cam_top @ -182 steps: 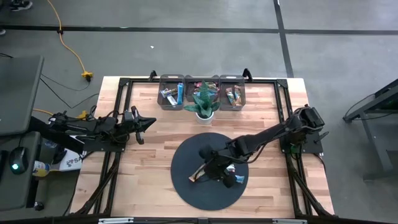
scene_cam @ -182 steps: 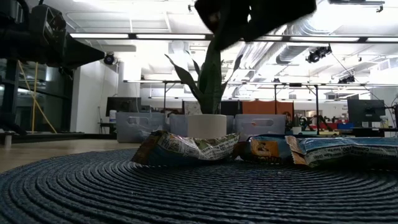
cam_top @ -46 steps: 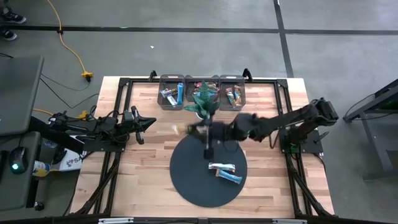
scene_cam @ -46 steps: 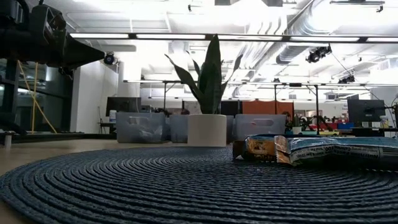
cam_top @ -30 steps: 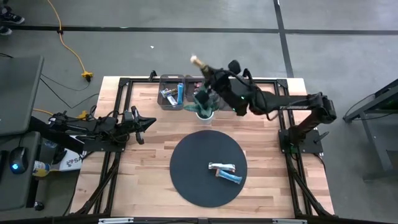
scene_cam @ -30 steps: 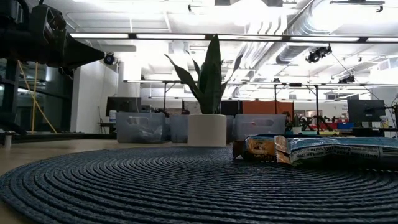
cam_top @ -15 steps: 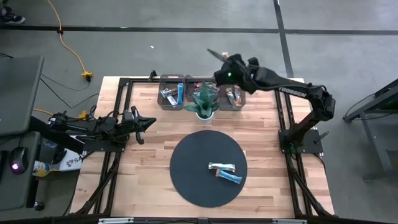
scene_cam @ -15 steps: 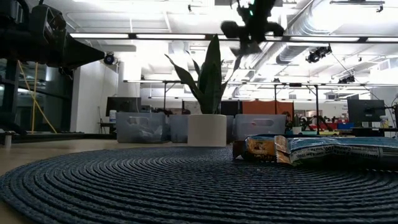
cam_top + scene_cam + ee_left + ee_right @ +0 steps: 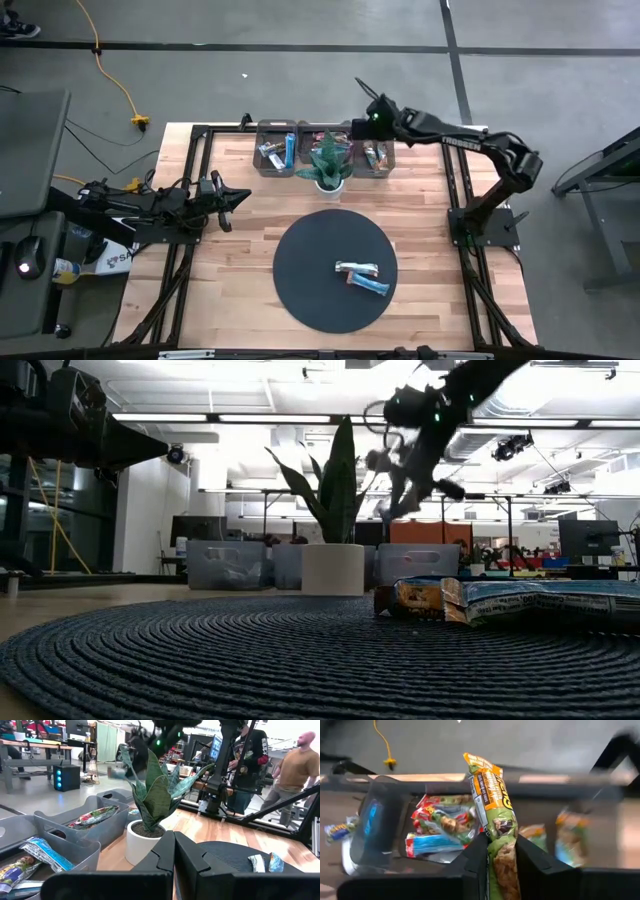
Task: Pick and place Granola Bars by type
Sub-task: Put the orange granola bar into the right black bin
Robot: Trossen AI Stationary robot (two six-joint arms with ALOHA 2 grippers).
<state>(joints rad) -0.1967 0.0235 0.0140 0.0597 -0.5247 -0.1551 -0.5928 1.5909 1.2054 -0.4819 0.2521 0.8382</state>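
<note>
Wooden table: left gripper is idling at nine o'clock, fingers pressed together. Right gripper, having lifted off the mat, is clamping a green bar over the twelve-o'clock bins. Two bars are remaining at center.

overhead view, table-level view, two wrist views

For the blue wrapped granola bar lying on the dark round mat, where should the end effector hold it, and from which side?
Grip the blue wrapped granola bar across its narrow middle, coming straight down. It lies flat on the dark round woven mat, with a white-wrapped bar close beside it, so close on the long edges, probably with slim clearance.
</note>
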